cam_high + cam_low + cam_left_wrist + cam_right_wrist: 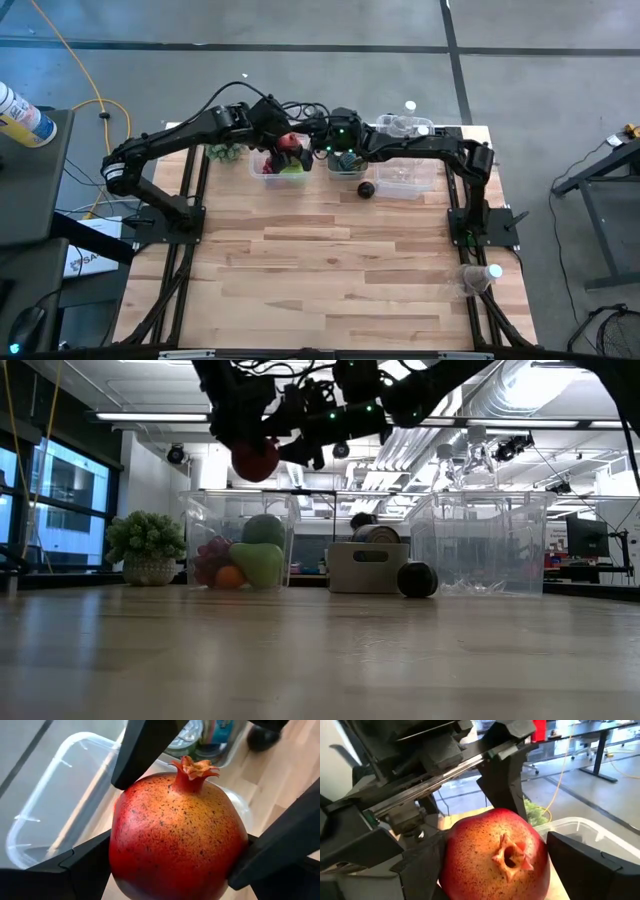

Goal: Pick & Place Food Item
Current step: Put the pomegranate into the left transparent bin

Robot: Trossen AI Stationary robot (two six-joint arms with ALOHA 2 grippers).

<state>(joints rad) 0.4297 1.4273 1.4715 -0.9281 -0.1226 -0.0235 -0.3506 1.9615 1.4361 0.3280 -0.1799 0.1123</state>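
Observation:
A red, speckled pomegranate (290,142) (255,460) hangs in the air above the left clear bin (262,170), with its crown (192,768) pointing toward the right arm. My left gripper (283,138) (175,865) is shut on it. My right gripper (314,146) (495,865) reaches in from the table's right and closes on the same fruit. In the low view the bin (240,550) holds a green fruit, grapes and an orange. My left gripper pinches the pomegranate's body at its widest part (117,855) between its two fingers (75,870), one on each flank, and the fruit is lifted clear of the bin. My right gripper has a finger (420,865) against each flank (450,865), coming level from the table's right, facing the crown (510,857).
A second clear bin (405,180) (480,545) stands to the right. A small tray with a can (347,160) (368,565) and a dark round fruit (366,189) (417,579) lie between the bins. A potted plant (222,152) sits left of them. Bottles (405,125) stand behind.

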